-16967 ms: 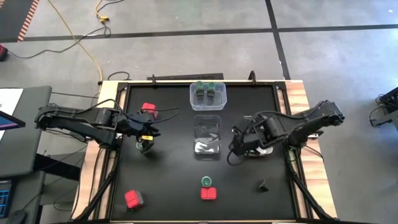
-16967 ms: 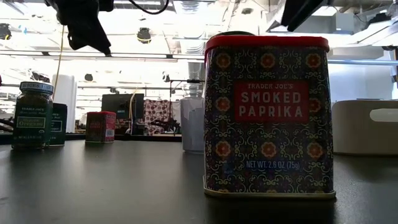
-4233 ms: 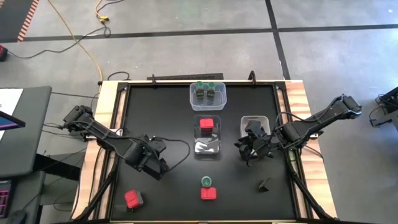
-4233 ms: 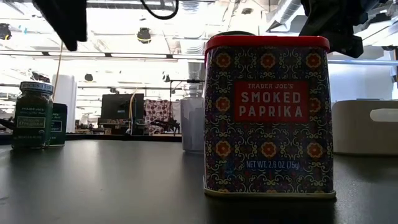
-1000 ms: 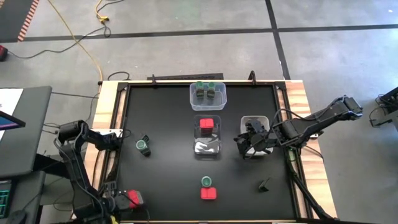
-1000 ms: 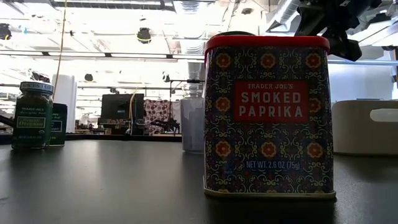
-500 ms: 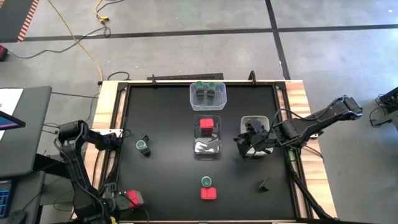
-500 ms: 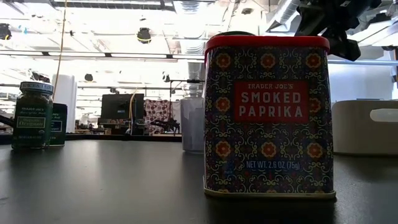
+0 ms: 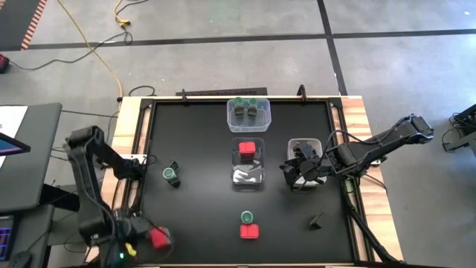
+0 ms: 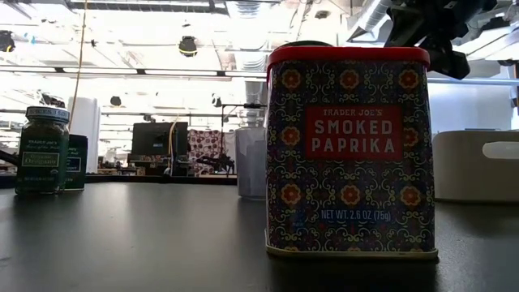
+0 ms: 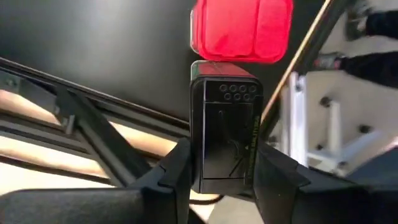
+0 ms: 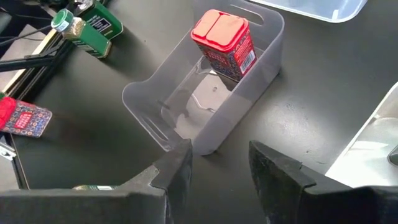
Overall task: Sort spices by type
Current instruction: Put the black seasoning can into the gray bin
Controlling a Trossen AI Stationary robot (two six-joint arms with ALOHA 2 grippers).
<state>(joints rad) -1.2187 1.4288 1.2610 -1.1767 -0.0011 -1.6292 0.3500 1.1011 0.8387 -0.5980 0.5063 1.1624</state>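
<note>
Black surface (image 9: 201,134) with wooden edges, grey concrete floor all round.

Left claw (image 9: 137,242) down at the near left corner, right against the corner tin (image 9: 158,237), red lid (image 11: 241,31) just past the dark fingers (image 11: 177,180). Cannot tell whether closed on it.

Right claw (image 9: 297,171) over the near end of the white tub (image 9: 312,143) on the right side, fingers (image 12: 177,177) apart, nothing between them.

Elsewhere:
- Middle tub (image 9: 233,160), clear, holds one red tin (image 9: 248,147).
- Far tub (image 9: 229,112) holds green-lidded jars (image 9: 248,110).
- Loose jar (image 9: 171,173) lies on the left part of the surface.
- Near the front edge stands a front jar (image 9: 247,217), touching or just beside the front tin (image 9: 249,231).
- Small dark piece (image 9: 315,220) sits near front right, too small to identify.
</note>
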